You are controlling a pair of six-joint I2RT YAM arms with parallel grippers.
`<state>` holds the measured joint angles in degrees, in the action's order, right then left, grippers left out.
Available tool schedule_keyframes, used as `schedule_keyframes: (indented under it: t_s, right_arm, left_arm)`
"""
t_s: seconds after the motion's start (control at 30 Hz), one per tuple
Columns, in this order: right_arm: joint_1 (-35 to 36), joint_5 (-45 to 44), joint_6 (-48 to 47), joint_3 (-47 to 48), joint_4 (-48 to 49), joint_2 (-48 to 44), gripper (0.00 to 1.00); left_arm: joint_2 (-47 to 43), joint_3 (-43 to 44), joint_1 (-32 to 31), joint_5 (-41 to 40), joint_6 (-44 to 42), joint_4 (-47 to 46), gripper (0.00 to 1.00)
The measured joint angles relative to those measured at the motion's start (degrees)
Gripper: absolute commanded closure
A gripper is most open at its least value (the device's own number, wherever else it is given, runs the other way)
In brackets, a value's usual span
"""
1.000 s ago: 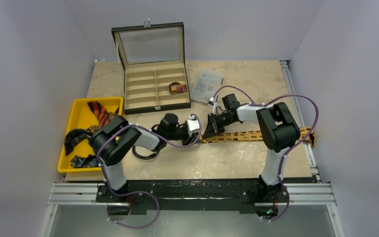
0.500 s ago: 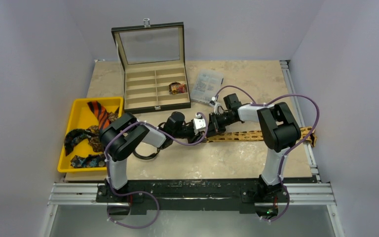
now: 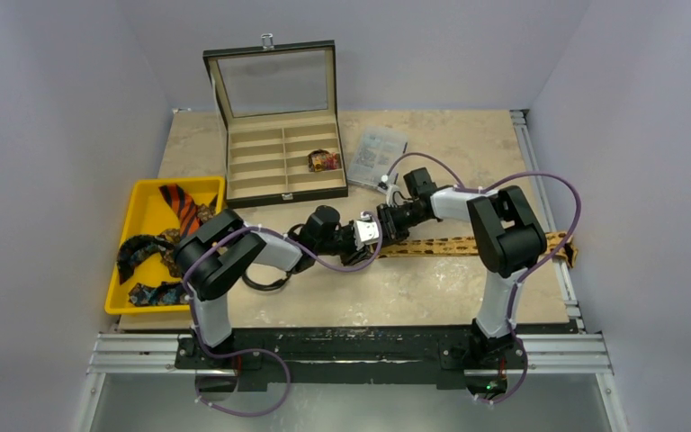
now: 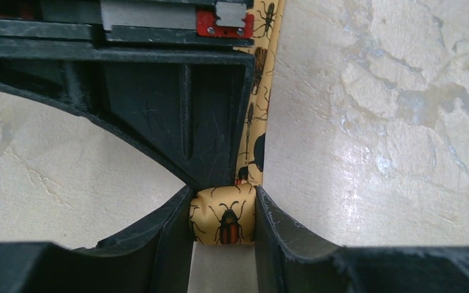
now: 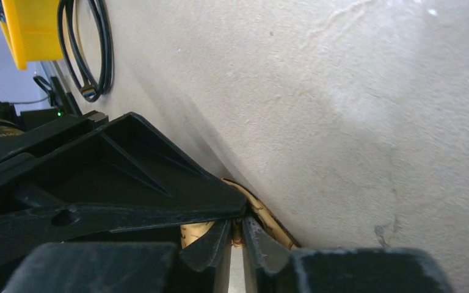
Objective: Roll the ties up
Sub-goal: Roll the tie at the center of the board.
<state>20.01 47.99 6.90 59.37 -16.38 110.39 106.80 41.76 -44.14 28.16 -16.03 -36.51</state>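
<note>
A tan-gold tie (image 3: 468, 243) printed with dark beetles lies stretched along the table towards the right edge. Its left end is wound into a small roll (image 4: 223, 221). My left gripper (image 4: 223, 213) is shut on that roll, one finger on each side. My right gripper (image 5: 237, 235) meets it from the other side, jaws almost together with a thin fold of the tie (image 5: 262, 213) between them. In the top view the two grippers, left (image 3: 376, 236) and right (image 3: 389, 229), touch at mid-table. More ties, an orange black-striped tie (image 3: 178, 202) and dark ties (image 3: 139, 247), lie in a yellow tray.
The yellow tray (image 3: 148, 216) sits at the left edge. An open compartment box (image 3: 283, 166) at the back holds one rolled tie (image 3: 325, 160). A black cable loop (image 3: 265, 279) lies by the left arm, and a clear plastic case lies right of the box.
My left gripper has moved right, from a gap away up to the right gripper, and now holds the roll. The right gripper has stayed in place and its jaws have eased a little.
</note>
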Motion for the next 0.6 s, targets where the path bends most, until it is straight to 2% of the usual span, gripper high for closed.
schedule_keyframes:
  t_s: [0.13, 0.37, 0.6]
  right_arm:
    - [-0.2, -0.42, -2.45, 2.14, -2.89, -0.2, 0.69]
    - [-3.48, -0.2, -3.34, 1.92, -6.12, -4.44, 0.53]
    - [-1.81, 2.73, 3.91, -2.14, -1.31, -6.49, 0.53]
  left_arm:
    - [-1.09, 0.57, -0.15, -1.16, -2.64, 4.07, 0.72]
    - [-1.07, 3.43, -0.26, -1.38, -4.28, 9.75, 0.72]
    - [-1.07, 4.59, -0.31, -1.55, -4.59, 12.26, 0.71]
